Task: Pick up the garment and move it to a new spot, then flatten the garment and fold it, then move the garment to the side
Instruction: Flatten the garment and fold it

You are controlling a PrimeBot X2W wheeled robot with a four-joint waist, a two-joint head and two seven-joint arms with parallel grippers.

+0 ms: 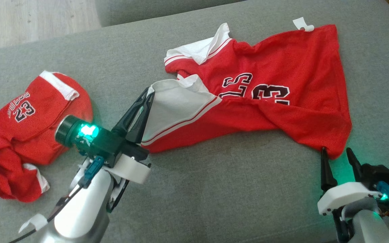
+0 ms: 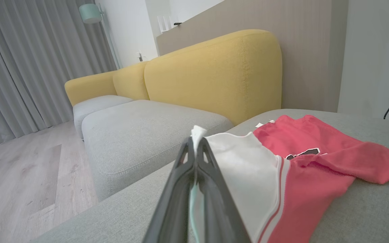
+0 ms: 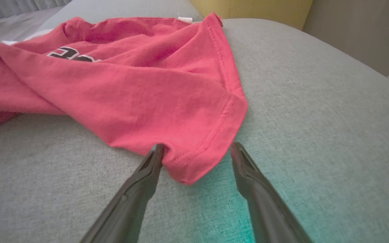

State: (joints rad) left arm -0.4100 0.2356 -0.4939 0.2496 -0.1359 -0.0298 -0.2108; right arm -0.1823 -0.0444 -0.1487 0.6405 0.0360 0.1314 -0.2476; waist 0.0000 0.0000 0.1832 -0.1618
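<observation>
Jaws of left gripper clench garment sleeve; those of right gripper gape astride its hem (head view adds second jersey).

A crumpled red jersey lies on the grey sofa seat, yellow backrest behind.

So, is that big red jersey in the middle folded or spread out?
Spread out, not folded: the large red number-23 jersey lies open in one layer across the grey fabric cushion, rumpled and creased through the middle.
</observation>
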